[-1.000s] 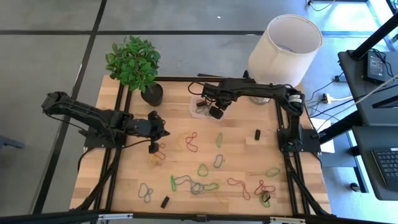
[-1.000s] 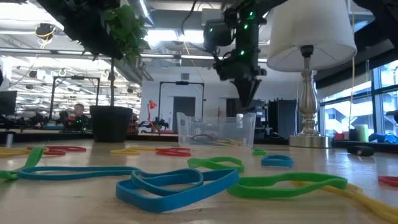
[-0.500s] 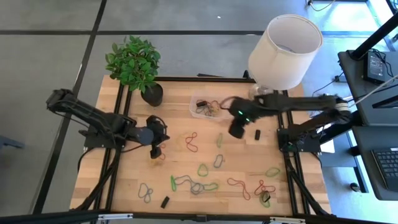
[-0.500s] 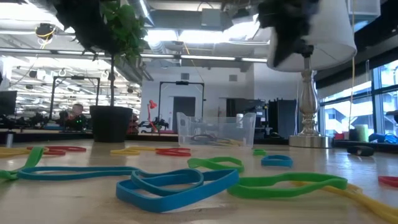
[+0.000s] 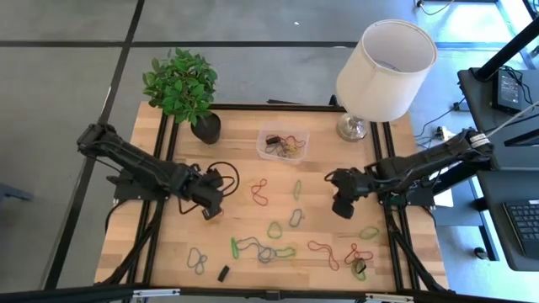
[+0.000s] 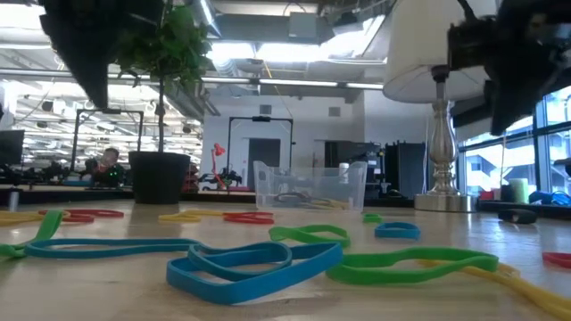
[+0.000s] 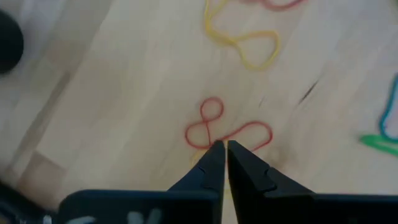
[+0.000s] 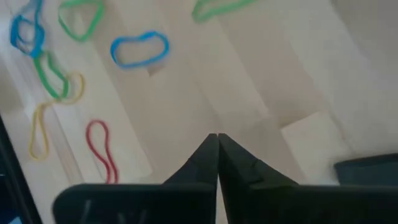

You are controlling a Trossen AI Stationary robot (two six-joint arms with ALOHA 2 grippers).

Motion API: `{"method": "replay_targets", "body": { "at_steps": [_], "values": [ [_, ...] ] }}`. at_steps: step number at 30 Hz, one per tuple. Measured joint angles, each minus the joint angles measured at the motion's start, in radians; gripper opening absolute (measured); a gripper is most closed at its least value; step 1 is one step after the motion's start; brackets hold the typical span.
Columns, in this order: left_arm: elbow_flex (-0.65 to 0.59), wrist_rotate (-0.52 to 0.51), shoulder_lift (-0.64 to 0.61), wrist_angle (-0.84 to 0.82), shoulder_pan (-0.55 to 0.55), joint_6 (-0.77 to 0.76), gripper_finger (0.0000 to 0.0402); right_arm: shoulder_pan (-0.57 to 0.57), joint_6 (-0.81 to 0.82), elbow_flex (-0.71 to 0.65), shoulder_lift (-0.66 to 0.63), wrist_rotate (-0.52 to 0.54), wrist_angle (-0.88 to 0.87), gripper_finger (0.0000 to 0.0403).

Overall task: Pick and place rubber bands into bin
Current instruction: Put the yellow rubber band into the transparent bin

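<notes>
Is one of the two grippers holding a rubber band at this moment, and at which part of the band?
The left gripper is shut above a red rubber band, not holding it. The right gripper is shut and holds nothing.

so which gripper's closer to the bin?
Right, narrowly. The right gripper sits past the bin's lamp-side corner, toward the table's front. The left gripper sits off the pot-side corner, a little farther out.

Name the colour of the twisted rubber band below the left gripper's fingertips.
Red; the thin twisted rubber band shows best in the left wrist view.
</notes>
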Motion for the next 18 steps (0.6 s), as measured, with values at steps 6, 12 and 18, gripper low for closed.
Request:
{"method": "replay_targets", "body": {
  "at_steps": [6, 12, 18],
  "values": [
    [0.0, 0.061, 0.063, -0.002, 0.0, -0.164, 0.0075, 0.036, 0.0, -0.059, 0.0, 0.0, 0.067, 0.0004],
    [-0.001, 0.105, 0.148, 0.033, -0.044, -0.263, 0.0135, 0.057, -0.021, -0.061, 0.0, 0.0, 0.086, 0.0008],
    [-0.091, 0.203, 0.216, 0.106, -0.077, -0.37, 0.0158, 0.078, -0.045, -0.061, 0.0, 0.0, 0.097, 0.0012]
  ]
}}
